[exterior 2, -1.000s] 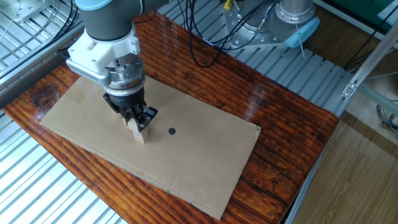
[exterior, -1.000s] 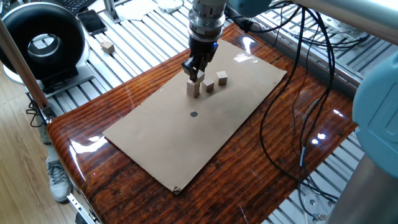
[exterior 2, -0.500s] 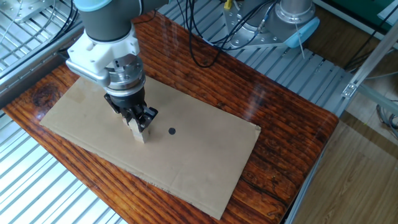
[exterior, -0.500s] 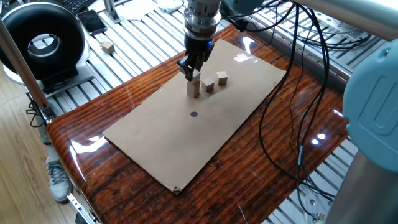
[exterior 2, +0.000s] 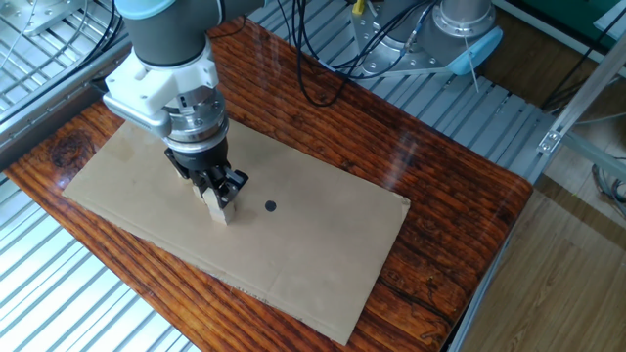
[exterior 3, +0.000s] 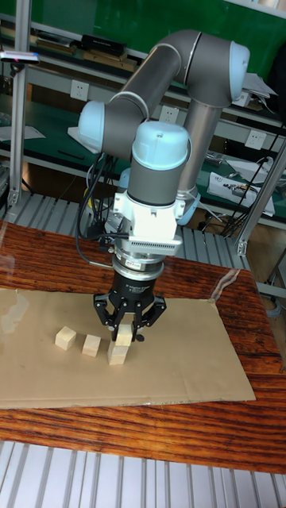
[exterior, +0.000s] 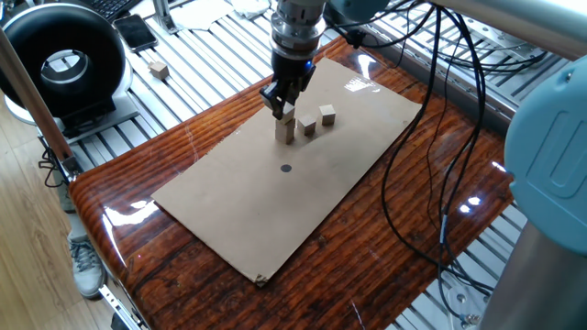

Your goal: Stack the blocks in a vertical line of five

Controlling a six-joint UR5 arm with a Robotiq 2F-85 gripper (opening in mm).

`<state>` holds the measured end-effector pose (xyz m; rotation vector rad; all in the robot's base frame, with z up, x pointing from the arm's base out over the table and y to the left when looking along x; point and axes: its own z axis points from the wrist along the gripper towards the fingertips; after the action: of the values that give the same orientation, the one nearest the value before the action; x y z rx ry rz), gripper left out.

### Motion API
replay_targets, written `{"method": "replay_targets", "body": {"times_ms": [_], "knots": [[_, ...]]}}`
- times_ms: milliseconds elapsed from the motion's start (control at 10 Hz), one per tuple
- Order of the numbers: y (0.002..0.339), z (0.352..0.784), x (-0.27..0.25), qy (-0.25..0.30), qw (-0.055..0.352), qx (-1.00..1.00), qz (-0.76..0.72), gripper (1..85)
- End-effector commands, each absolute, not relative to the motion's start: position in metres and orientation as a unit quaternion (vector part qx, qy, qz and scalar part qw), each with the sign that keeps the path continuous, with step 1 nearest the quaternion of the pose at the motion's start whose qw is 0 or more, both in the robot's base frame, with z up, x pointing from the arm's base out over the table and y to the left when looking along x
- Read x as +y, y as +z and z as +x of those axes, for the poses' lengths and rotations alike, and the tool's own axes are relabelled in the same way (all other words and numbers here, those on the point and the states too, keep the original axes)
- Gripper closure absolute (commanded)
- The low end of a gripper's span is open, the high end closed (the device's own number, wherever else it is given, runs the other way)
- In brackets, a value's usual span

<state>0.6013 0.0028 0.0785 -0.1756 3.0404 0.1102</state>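
My gripper (exterior: 283, 103) (exterior 2: 219, 192) (exterior 3: 126, 325) points straight down over a short stack of blocks (exterior: 288, 134) (exterior 2: 217, 211) (exterior 3: 117, 354) on the cardboard sheet (exterior: 275, 197). Its fingers are shut on the top block (exterior 3: 124, 332), which rests on the block below. Two single blocks lie on the sheet beside the stack, one close (exterior: 308, 127) (exterior 3: 92, 344) and one farther out (exterior: 326, 114) (exterior 3: 65, 338). Another tan cube (exterior: 160, 69) sits off the wooden table on the metal slats at the far left. In the other fixed view the gripper hides the single blocks.
A small black dot (exterior: 285, 168) (exterior 2: 271, 205) marks the cardboard in front of the stack. Black cables (exterior: 431, 137) hang over the right side of the table. A round black device (exterior: 62, 64) stands on the slatted surface to the left.
In one fixed view the gripper has shifted slightly left and looks narrower around the top block than a second ago. Nothing has changed in the last half second.
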Motion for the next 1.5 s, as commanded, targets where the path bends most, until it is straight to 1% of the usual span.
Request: {"method": "replay_targets", "body": {"times_ms": [0, 400, 1400], "knots": [[0.0796, 0.6027, 0.0035, 0.040, 0.049, 0.997, -0.051, 71.7], [0.0788, 0.5977, 0.0032, 0.039, 0.042, 0.997, -0.052, 72.0], [0.0776, 0.5963, 0.0012, 0.036, 0.041, 0.997, -0.059, 72.0]]}}
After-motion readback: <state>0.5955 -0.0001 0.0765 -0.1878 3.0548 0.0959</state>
